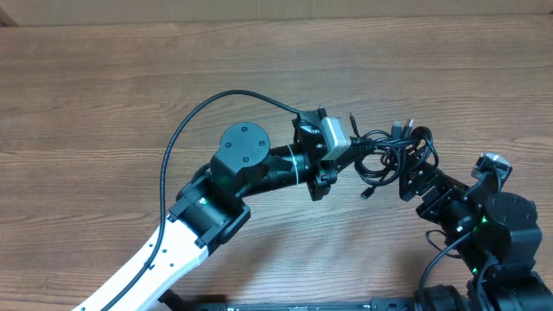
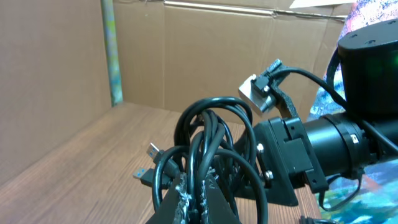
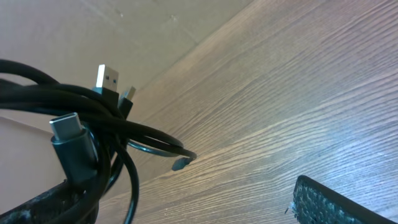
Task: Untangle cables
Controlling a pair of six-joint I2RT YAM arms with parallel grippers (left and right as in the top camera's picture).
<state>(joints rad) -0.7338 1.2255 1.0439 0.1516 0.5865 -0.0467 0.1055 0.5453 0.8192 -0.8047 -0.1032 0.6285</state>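
Black cables (image 1: 393, 149) hang in one knotted bundle between the two arms. As far as the wrist views show, the bundle is lifted clear of the wooden worktop (image 1: 130, 69), and no loose end droops close to the wood. The left jaws are pressed together on the bundle, pinching several strands low down, so the loops stand up out of them. The right jaws are spread wide on the other side of the knot. One finger (image 3: 336, 205) shows bare, and the cords run past the other side without being held.

The risk, as I judge it, lies in the next closing. The right jaws could catch two or three strands at once, and a pull would then tighten the knot instead of drawing one cord out. A silver plug (image 3: 107, 76) and a grey plug (image 3: 68, 134) sit right among the crossing loops and could snag as a cord slides. If the left pinch holds only a few strands, a hard tug could also drag the whole bundle free.

Cardboard walls (image 2: 199, 56) fence the worktop. The left arm's own thick wire (image 1: 186, 130) arcs beside it, well apart from the knot. The two arms stand close together, so there is little room between them for drawing a cord out.
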